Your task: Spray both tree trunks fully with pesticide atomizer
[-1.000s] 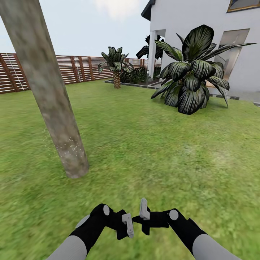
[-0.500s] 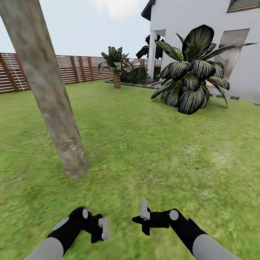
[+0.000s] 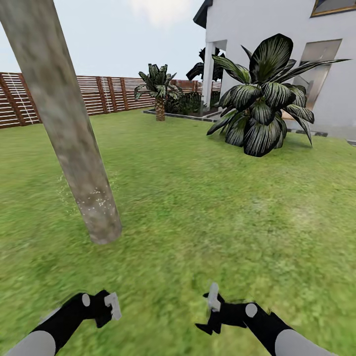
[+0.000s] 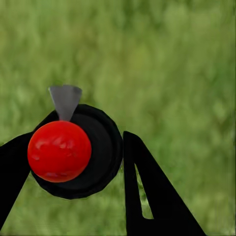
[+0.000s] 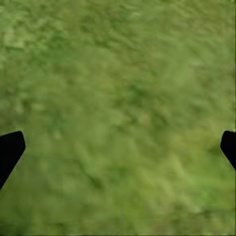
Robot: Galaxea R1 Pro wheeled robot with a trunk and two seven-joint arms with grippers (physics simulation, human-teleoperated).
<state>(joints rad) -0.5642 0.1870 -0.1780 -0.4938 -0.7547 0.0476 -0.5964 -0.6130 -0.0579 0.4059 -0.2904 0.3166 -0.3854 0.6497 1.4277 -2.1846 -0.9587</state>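
Observation:
A thick, mottled grey-brown tree trunk [image 3: 74, 133] leans up from the lawn at the left of the head view, with pale specks [image 3: 96, 200] on its lower part. The pesticide atomizer [image 4: 59, 151], a round black body with a red top and a grey nozzle, sits between the black fingers [image 4: 142, 191] of my left gripper [image 4: 78, 140], which is shut on it. In the head view my left gripper [image 3: 110, 307] hangs low over the grass, short of the trunk's base. Wide open over bare grass is my right gripper [image 3: 212, 304] [image 5: 118, 147].
A large dark-leaved plant [image 3: 262, 104] stands at the right before the white house [image 3: 277, 29]. A short palm [image 3: 159, 91] grows by the brown slat fence [image 3: 109, 94] at the back. Lawn [image 3: 198, 198] stretches between them.
Both arms have drawn apart and lower. The left gripper has swung left, away from the right one; the right gripper has dropped down and to the right. The view itself has not shifted.

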